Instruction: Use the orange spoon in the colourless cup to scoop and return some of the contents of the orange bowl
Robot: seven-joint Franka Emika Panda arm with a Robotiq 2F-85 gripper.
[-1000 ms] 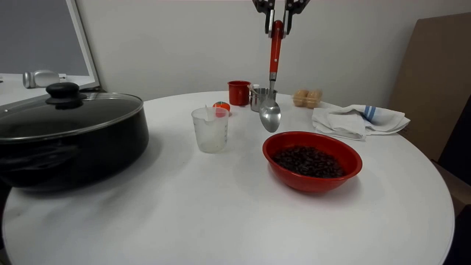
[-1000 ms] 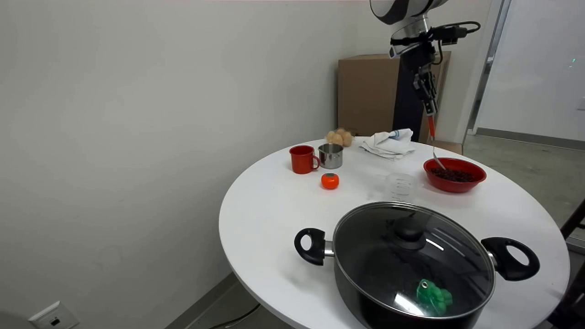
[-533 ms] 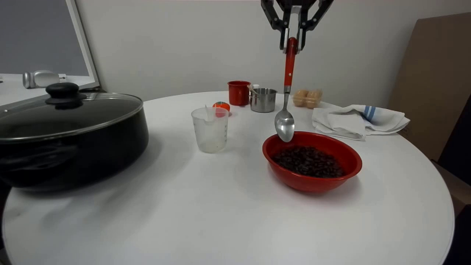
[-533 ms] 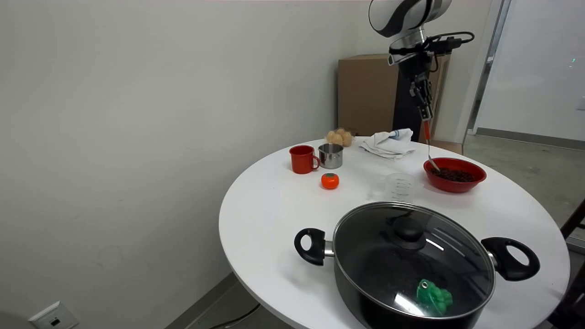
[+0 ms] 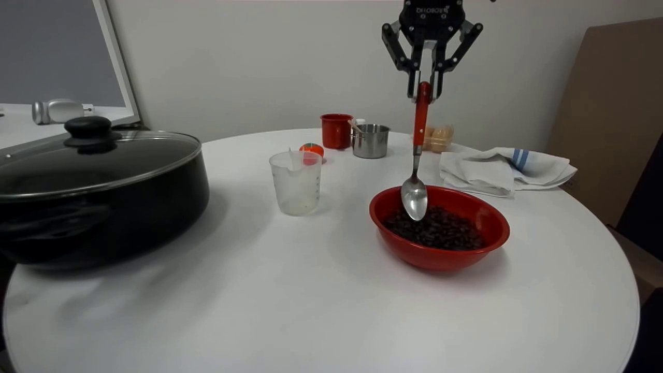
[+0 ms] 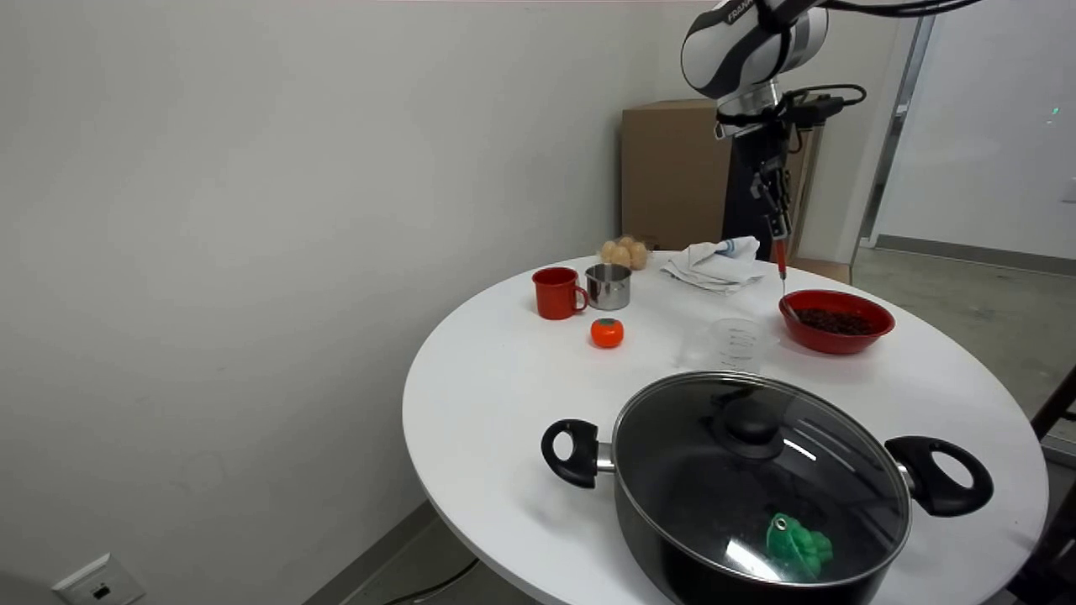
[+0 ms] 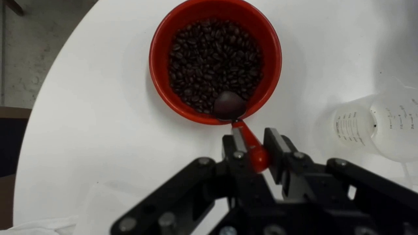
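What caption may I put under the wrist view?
Gripper holding the orange spoon at the orange bowl of dark beans, colourless cup nearby.

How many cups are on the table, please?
3: the colourless cup between the pot and the orange bowl, plus the red cup and metal cup side by side nearer the wall. The pot may hide more.

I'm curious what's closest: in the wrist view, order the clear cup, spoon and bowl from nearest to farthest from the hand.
1. The spoon, gripped in the hand.
2. The bowl, in the upper middle.
3. The clear cup, far right.
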